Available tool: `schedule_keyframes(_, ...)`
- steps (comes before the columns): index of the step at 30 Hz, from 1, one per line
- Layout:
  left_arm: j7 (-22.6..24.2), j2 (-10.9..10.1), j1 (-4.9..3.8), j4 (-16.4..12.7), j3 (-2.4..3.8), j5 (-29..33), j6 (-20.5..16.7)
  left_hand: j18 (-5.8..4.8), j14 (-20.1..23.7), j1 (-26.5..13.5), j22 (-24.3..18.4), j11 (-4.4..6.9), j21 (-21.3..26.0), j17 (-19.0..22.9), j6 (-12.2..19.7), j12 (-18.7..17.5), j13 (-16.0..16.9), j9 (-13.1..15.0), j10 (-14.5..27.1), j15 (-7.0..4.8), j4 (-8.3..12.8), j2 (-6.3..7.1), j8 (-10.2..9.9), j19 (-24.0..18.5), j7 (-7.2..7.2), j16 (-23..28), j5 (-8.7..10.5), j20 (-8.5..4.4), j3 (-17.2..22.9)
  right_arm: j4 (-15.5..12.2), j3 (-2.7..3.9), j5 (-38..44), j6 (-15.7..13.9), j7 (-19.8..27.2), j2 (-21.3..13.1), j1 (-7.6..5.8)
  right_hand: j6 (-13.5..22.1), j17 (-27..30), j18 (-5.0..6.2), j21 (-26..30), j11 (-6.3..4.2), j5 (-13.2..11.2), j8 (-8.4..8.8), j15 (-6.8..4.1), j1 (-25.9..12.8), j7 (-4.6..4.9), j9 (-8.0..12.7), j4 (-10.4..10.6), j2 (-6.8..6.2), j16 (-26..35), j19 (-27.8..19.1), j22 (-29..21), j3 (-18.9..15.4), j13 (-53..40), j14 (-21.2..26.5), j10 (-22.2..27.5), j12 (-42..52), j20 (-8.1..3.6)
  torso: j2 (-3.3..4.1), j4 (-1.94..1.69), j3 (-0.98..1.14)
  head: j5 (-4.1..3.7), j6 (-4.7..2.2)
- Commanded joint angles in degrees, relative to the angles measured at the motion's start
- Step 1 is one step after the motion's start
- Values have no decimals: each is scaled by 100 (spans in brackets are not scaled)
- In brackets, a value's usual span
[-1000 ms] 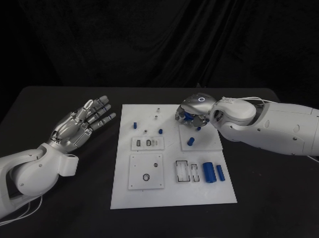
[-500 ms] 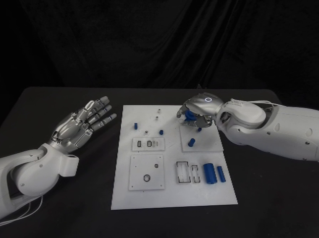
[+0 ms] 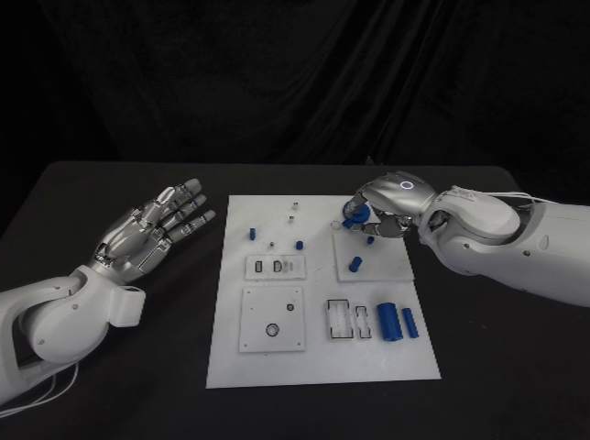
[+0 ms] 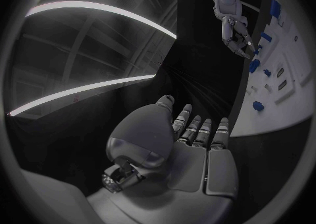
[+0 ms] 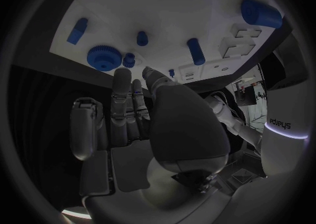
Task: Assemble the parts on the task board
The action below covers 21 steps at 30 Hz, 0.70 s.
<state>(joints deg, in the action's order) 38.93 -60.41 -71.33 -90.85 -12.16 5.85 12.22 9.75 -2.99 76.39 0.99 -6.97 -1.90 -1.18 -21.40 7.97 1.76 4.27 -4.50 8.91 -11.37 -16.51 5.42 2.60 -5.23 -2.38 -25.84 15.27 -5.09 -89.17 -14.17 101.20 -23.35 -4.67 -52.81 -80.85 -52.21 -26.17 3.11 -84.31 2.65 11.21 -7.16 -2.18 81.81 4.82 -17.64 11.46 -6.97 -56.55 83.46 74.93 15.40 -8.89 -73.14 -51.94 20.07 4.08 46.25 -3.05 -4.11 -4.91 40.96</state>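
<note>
Two hands out: the right hand point(image 3: 381, 213) hovers empty-fingered above a blue gear point(image 5: 104, 57) on the board point(image 3: 322, 367), drawing back up and away from it; left hand point(image 3: 150, 229) wide, idle

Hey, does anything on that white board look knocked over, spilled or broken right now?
Nothing stands out. The task board lies flat and unbroken, with loose blue parts lying on it. The right hand hovers at its far edge; the left hand is open beside it.

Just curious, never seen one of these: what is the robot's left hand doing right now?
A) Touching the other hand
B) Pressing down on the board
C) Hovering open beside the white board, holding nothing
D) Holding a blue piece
C: the left hand hovers beside the task board with fingers spread, holding nothing.
</note>
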Motion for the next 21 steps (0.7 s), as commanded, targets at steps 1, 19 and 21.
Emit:
schedule_keyframes(1,642,18,2,7,5,22,63,63,30,66,-9,15,25,6,25,19,-1,6,38,15,27,-16,12,-20,-22,20,-28,40,12,-28,2,8,224,-94,-36,12,114,-31,-64,-6,10,-23,105,-33,18,-37,60,43,32,-22,30,600,14,10,-12,-145,1,-19,-5,1,-2,-6,14)
schedule_keyframes(19,603,42,7,63,5,22,85,62,35,101,-9,13,26,7,38,13,-3,6,51,23,111,-10,7,-20,-22,22,-57,46,96,82,1,8,534,-59,68,26,359,30,-66,10,-55,59,278,-71,127,-5,219,146,-34,61,43,642,164,352,-11,-377,-739,-50,-2,-3,-3,-5,18)
schedule_keyframes(21,598,50,8,79,5,22,89,62,36,104,-9,12,27,7,43,10,-4,5,55,24,121,-9,5,-20,-25,23,-59,46,106,100,1,8,575,-58,86,30,350,34,-67,10,-54,59,276,-72,131,1,221,146,-33,66,45,645,169,364,-10,-372,-768,-51,-2,-8,-4,-16,23)
